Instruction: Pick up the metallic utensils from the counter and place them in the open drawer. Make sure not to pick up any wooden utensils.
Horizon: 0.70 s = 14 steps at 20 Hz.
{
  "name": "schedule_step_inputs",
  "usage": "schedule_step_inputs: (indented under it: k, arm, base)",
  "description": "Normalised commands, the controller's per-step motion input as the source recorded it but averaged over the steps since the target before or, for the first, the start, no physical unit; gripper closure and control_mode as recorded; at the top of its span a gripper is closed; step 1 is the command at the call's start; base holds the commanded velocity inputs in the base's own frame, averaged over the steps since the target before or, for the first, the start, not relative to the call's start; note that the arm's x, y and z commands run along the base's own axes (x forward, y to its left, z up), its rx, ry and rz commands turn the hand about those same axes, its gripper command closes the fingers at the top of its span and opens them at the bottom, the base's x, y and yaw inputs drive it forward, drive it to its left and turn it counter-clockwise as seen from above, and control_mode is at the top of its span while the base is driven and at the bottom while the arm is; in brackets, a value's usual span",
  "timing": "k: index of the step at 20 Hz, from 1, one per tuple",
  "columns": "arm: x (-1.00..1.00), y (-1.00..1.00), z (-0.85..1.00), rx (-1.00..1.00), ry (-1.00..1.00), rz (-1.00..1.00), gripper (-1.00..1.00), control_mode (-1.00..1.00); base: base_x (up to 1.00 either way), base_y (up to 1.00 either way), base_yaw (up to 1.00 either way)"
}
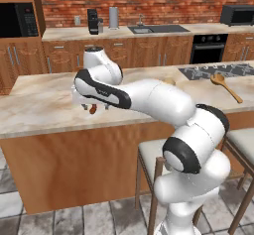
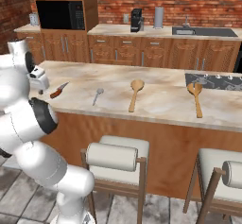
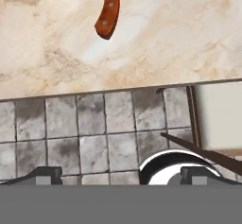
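The knife (image 2: 59,90), silver blade and reddish-brown handle, lies near the left front of the beige counter (image 2: 156,102). To its right lies the thin silver spoon (image 2: 97,95). My gripper (image 2: 40,90) hangs just left of the knife, over the counter's front edge. In the left base view the gripper (image 1: 88,104) sits right above the knife handle (image 1: 93,110). The hand view looks straight down: the knife handle (image 3: 108,10) is at the top and the gripper (image 3: 120,176) is open over the floor with nothing between its fingertips (image 3: 45,173). The drawer is out of view.
Two tan wooden spoons lie further right on the counter, one in the middle (image 2: 134,94) and one by the black cooktop (image 2: 196,98). Stools (image 2: 118,157) stand in front of the counter. The counter edge (image 3: 94,94) crosses the hand view with grey floor tiles (image 3: 94,138) below.
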Motion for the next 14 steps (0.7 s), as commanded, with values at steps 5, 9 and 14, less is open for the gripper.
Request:
schedule_step_inputs:
  k: [5, 9, 14]
  arm:
    - [0.26, 0.06, -0.35, -0.09, 0.00, -0.04, -1.00, -1.00]
    - [0.34, -0.35, -0.04, 0.02, 0.00, -0.05, -1.00, -1.00]
    - [0.74, -0.32, -0.32, 0.04, 0.00, 0.00, -1.00, -1.00]
  base:
    - [0.00, 0.00, 0.00]
    - [0.00, 0.00, 0.00]
    - [0.00, 0.00, 0.00]
